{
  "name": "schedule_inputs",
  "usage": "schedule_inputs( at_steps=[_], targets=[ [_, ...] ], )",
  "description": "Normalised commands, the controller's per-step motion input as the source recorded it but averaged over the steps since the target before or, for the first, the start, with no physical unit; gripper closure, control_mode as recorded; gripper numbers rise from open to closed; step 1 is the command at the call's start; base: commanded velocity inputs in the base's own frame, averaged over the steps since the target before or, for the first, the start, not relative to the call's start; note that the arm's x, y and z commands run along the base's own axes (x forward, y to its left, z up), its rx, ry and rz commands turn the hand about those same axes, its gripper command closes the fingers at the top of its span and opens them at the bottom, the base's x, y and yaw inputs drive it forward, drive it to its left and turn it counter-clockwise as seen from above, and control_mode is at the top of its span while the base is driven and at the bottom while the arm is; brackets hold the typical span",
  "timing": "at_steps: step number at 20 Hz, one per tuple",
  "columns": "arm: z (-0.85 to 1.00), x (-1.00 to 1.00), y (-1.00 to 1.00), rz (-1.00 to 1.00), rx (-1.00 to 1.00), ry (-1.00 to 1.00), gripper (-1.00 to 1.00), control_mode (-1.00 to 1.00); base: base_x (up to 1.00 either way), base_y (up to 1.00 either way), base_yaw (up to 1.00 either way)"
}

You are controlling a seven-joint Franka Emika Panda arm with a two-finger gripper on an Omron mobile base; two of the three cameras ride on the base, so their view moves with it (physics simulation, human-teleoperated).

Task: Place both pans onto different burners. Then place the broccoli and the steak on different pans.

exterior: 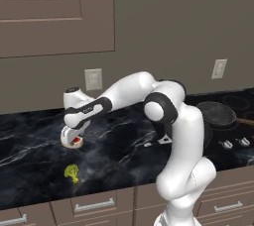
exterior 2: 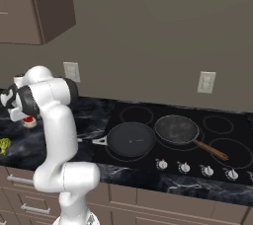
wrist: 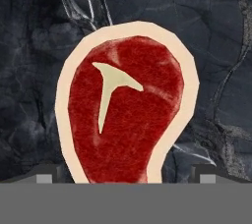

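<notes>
Dark marble counter stretching left of the cooktop, gripper hanging wide open right above the steak, broccoli lying nearer the front edge, black pan and speckled pan sitting on separate burners

We saw bare dark marble desk on all sides of the steak, so the open hand had room to straddle it, one fingertip on either side. The broccoli lay nearer the desk's front edge, apart from the steak. Both pans sat well off on the cooktop.
</notes>
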Motion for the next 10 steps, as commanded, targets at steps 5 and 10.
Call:
schedule_inputs(
  at_steps=[5,10],
  targets=[
    [-0.11,0.1,0.02,0.02,0.0,0.0,-1.0,-1.0,0.0,0.0,0.0],
    [-0.11,0.06,0.11,0.02,0.0,0.01,-1.0,-1.0,0.0,0.0,0.0]
  ],
)
